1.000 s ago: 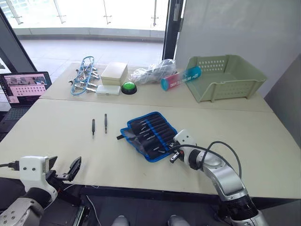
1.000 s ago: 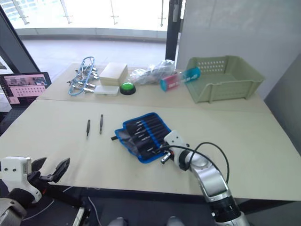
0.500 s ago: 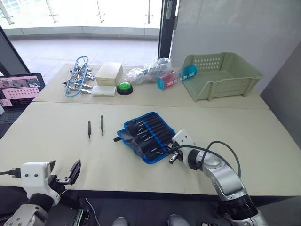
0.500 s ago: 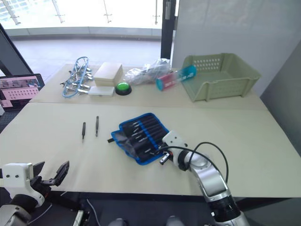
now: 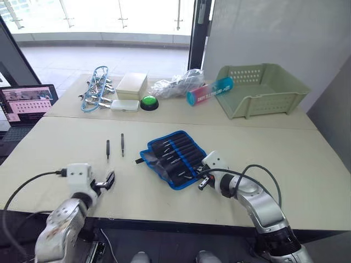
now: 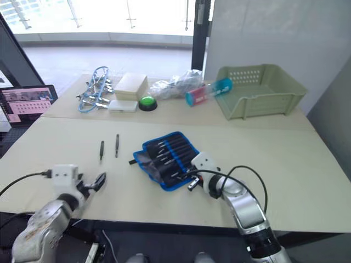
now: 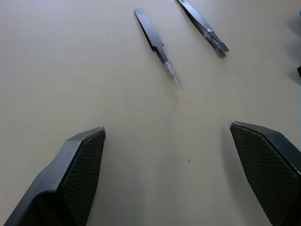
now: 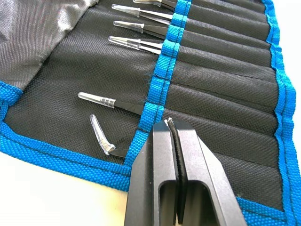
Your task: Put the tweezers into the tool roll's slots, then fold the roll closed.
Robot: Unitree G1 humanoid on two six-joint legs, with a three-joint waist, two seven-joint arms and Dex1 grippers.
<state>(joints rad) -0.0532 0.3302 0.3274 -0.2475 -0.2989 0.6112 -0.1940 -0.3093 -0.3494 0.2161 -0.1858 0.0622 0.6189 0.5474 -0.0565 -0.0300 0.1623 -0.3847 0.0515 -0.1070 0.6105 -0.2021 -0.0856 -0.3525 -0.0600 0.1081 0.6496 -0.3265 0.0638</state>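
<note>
A pale beige worktop [image 5: 66, 148] fills the lower half of the head views, with a second one butted behind it along a seam across the middle of the frame; beyond, at the top, a tiled floor runs to a glass railing, and a plain white wall closes the upper right. The tool roll [image 5: 174, 158] lies open just right of frame centre, blue edging all round, its slots [image 8: 221, 84] holding tweezers whose clear-capped tips poke out past the blue band. Two loose tweezers [image 5: 122, 144] lie side by side but apart on the bare surface left of the roll, in the centre-left of the frame. The right gripper [image 5: 201, 184] sits at the roll's lower right corner, its fingers [image 8: 162, 155] pressed together with only a thin seam between them, over the blue band of the slots. The left gripper [image 5: 108, 179] hovers at lower left, near the front edge, its fingers [image 7: 77, 162] spread wide apart and holding nothing, with the two loose tweezers ahead of them. On the rear worktop stand a green slotted basket [image 5: 262, 89] at upper right, a blue-and-pink tube [image 5: 210, 90], a crumpled clear bag [image 5: 176, 84], a green push button [image 5: 149, 102], a cream box [image 5: 132, 85] and a blue-framed tool bundle [image 5: 96, 87]. A laptop [image 5: 30, 101] sits at the left edge.
</note>
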